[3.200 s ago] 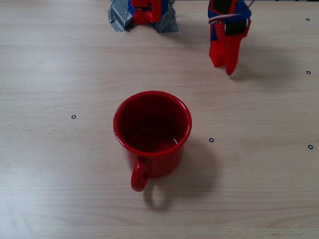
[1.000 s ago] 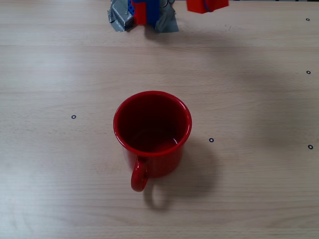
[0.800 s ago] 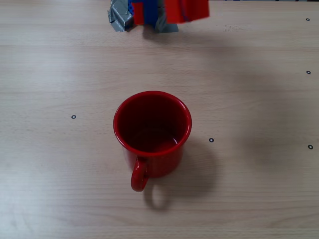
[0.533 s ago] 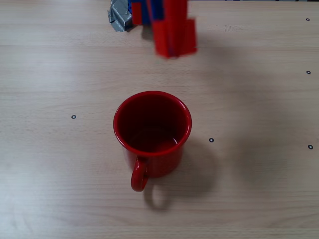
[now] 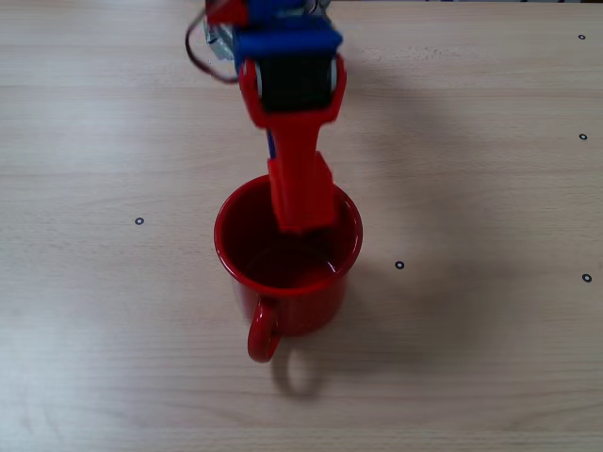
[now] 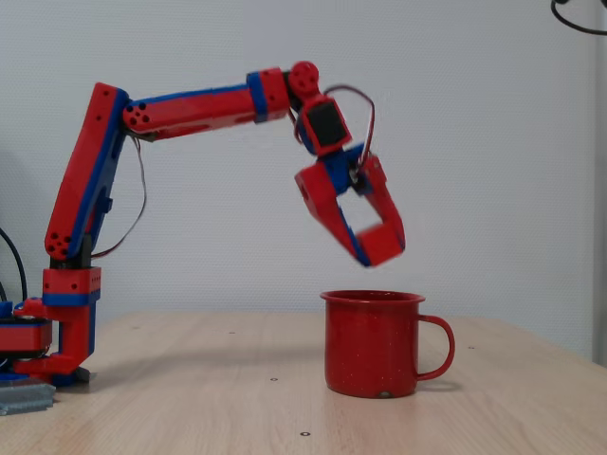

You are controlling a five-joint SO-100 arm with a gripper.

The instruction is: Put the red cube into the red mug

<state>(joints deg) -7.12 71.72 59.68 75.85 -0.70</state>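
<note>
Gripper [image 6: 379, 248] hangs above the red mug [image 6: 373, 344], clear of the rim, right of centre in the side fixed view. From overhead, gripper [image 5: 303, 218] overlaps the mug opening [image 5: 287, 235] near frame centre. Fingertips look pressed onto a red block at the tip, probably the red cube [image 6: 381, 244], but red on red, so I can't tell for sure. Mug upright on the table [image 5: 471, 188]; handle points to the bottom of the overhead frame.

Glossy red mug [image 6: 372, 343], darker red inside; red-and-blue arm [image 6: 194, 106]; pale wood-grain table [image 5: 490, 188] dotted with small black rings.
</note>
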